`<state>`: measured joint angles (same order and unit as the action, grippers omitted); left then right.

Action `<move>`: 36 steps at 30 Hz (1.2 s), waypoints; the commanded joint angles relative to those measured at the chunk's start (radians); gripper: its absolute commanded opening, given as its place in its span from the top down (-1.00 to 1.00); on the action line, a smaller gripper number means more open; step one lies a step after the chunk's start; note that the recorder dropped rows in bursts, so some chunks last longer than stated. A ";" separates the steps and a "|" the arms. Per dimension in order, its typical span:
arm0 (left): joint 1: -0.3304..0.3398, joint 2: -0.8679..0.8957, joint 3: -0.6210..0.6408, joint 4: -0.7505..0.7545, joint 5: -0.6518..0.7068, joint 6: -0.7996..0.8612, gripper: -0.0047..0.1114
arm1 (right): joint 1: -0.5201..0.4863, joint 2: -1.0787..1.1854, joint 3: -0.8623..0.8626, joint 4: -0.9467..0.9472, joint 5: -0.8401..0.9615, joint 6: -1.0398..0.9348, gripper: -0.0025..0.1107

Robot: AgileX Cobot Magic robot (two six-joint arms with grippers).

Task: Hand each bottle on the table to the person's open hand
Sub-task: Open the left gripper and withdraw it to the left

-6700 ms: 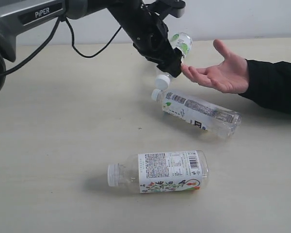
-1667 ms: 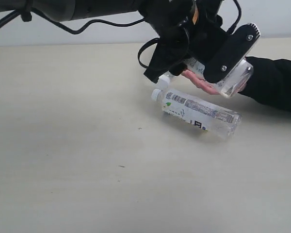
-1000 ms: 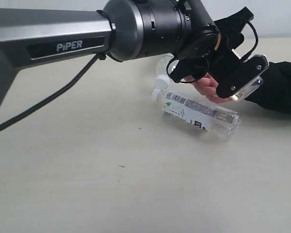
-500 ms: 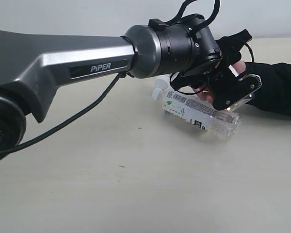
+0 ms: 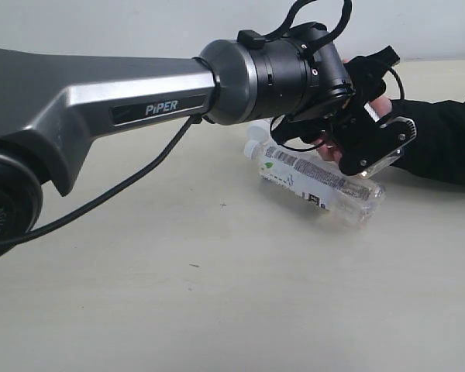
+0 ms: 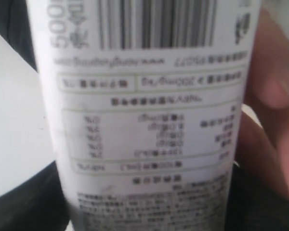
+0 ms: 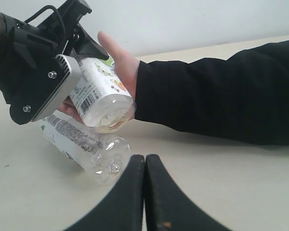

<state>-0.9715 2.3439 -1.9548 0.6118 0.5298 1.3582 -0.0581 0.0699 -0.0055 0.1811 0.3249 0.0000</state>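
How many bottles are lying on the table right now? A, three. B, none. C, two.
C: two clear bottles lie on their sides on the table; the other bottle is up at the person's hand.

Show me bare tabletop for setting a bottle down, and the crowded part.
Free: the wide near stretch of table in front of the nearer lying bottle. Crowded: at the person's hand, where the left tool and floral-label bottle sit above that bottle.
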 commanded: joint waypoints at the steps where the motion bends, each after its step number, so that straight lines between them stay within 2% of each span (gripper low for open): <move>1: -0.004 0.003 -0.005 0.010 0.013 -0.011 -0.44 | 0.001 -0.001 0.005 0.001 -0.012 0.000 0.96; 6: -0.006 -0.023 -0.005 0.043 0.072 -0.041 -0.46 | 0.001 -0.001 0.005 0.001 -0.012 0.000 0.96; 11: -0.006 -0.099 -0.005 0.037 0.096 -0.206 -0.44 | 0.001 -0.001 0.005 0.001 -0.012 0.000 0.96; 16: -0.006 -0.212 -0.005 0.023 0.201 -0.351 -0.28 | 0.001 -0.001 0.005 0.001 -0.012 0.000 0.96; 17: -0.006 -0.240 -0.005 0.022 0.237 -0.432 -0.15 | 0.001 -0.001 0.005 0.001 -0.012 0.000 0.96; 20: -0.006 -0.290 -0.005 0.009 0.389 -0.454 0.35 | 0.001 -0.001 0.005 0.001 -0.012 0.000 0.96; 21: -0.006 -0.314 -0.005 -0.015 0.468 -0.537 0.74 | 0.001 -0.001 0.005 0.001 -0.012 0.000 0.96; 22: -0.006 -0.326 -0.005 -0.025 0.516 -0.576 0.91 | 0.001 -0.001 0.005 0.001 -0.012 0.000 0.96; 24: 0.001 -0.357 -0.005 -0.067 0.622 -0.658 0.89 | 0.001 -0.001 0.005 0.001 -0.012 0.000 0.96; 25: 0.029 -0.387 -0.005 -0.201 0.633 -0.706 0.89 | 0.001 -0.001 0.005 0.001 -0.012 0.000 0.96; 28: 0.094 -0.439 -0.005 -0.421 0.635 -0.727 0.89 | 0.001 -0.001 0.005 0.001 -0.012 0.000 0.96; 32: 0.292 -0.523 0.027 -0.753 0.639 -0.771 0.89 | 0.001 -0.001 0.005 0.001 -0.012 0.000 0.96; 33: 0.360 -0.535 0.061 -0.891 0.625 -0.744 0.89 | 0.001 -0.001 0.005 0.001 -0.012 0.000 0.96; 36: 0.453 -0.537 0.141 -1.100 0.587 -0.642 0.89 | 0.001 -0.001 0.005 0.001 -0.012 0.000 0.96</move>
<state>-0.5912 1.8121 -1.8808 -0.2890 1.1534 0.6416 -0.0581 0.0699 -0.0055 0.1811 0.3249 0.0000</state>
